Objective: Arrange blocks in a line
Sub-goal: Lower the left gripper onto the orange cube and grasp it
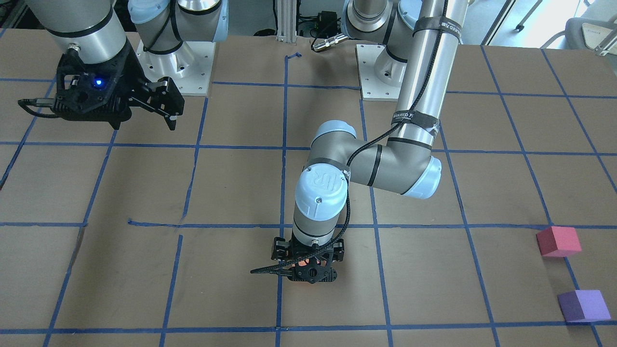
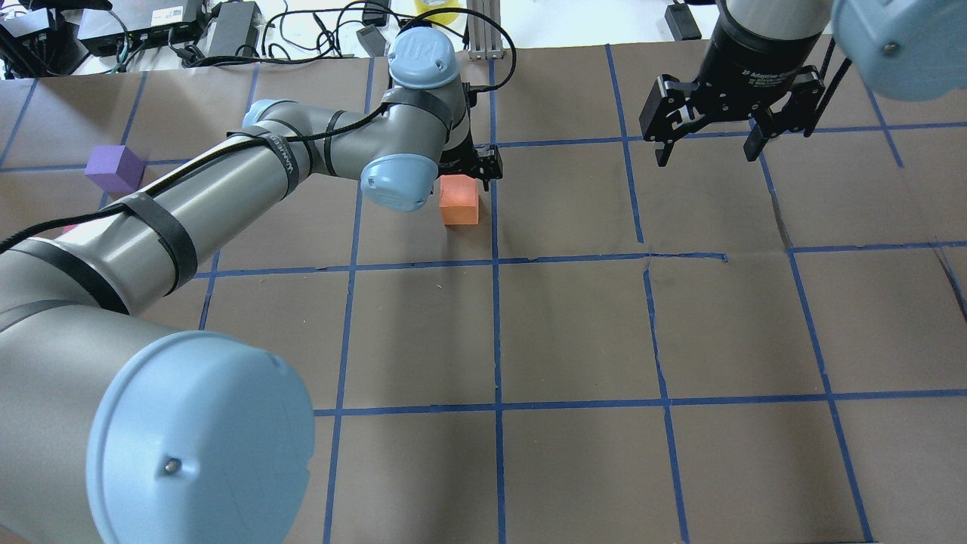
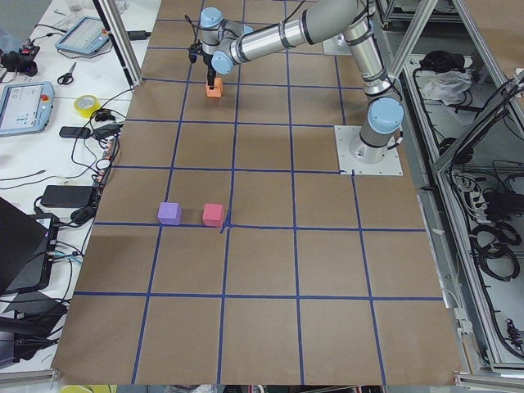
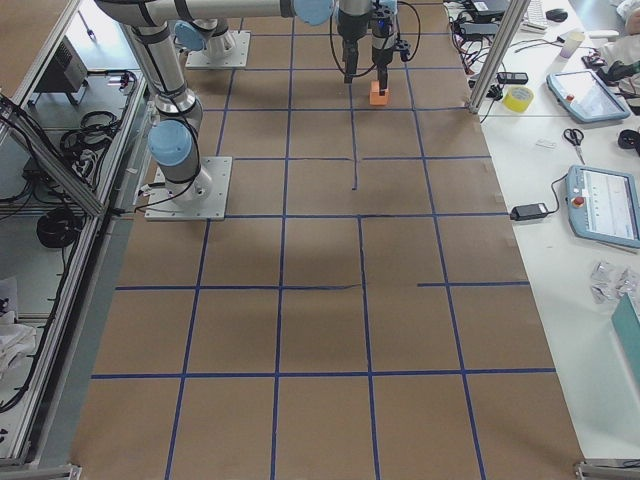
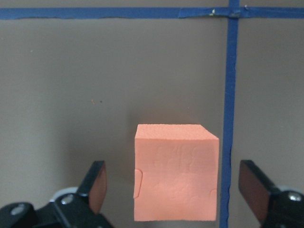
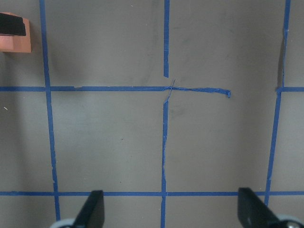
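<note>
The orange cube [image 2: 458, 201] sits on the brown table beside a blue tape line. My left gripper [image 5: 175, 190] is open around it, and the left wrist view shows a gap between each finger and the cube [image 5: 175, 171]. The pinkish-red cube [image 1: 558, 241] and the purple cube [image 1: 583, 305] sit side by side far out on my left. In the overhead view the purple cube [image 2: 115, 168] shows, but the pinkish-red one is almost hidden behind my left arm. My right gripper [image 2: 708, 151] is open and empty, held above the table.
Blue tape [image 2: 495, 332] marks a grid of squares on the table. The arm base plates [image 1: 173, 67] stand at the robot's side. Cables and boxes [image 2: 151, 30] lie beyond the far edge.
</note>
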Available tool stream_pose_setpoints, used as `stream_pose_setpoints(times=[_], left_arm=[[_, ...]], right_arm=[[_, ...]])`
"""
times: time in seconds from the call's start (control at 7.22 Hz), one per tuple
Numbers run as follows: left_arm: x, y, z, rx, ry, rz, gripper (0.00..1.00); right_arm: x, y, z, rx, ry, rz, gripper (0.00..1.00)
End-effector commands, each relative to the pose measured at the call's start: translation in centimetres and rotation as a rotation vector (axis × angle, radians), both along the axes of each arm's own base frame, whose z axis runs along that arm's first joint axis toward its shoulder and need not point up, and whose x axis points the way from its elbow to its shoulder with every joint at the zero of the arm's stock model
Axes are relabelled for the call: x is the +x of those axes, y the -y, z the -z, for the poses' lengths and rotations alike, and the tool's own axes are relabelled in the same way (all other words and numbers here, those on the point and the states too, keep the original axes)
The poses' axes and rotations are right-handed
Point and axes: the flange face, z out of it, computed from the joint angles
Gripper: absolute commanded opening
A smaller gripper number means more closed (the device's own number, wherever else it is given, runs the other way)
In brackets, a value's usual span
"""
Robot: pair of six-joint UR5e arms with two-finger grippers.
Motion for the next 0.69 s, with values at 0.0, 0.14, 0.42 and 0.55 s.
stream_pose_setpoints(times=[0.0, 0.14, 0.42, 0.55], left_arm=[[-0.1, 0.0, 1.5, 0.025, 0.006, 0.004, 1.00], [-0.1, 0.0, 2.0, 0.030, 0.009, 0.002, 1.00], [-0.1, 0.1, 2.0, 0.027, 0.008, 0.002, 0.61], [-0.1, 0.1, 1.9, 0.027, 0.008, 0.002, 0.45]], right_arm=[[-0.8, 0.2, 0.1, 0.004, 0.001, -0.045, 1.00], [-1.8, 0.5, 0.1, 0.007, 0.003, -0.049, 1.00], [-2.1, 0.5, 0.1, 0.007, 0.004, -0.043, 1.00], [-2.1, 0.4, 0.0, 0.007, 0.003, -0.043, 1.00]])
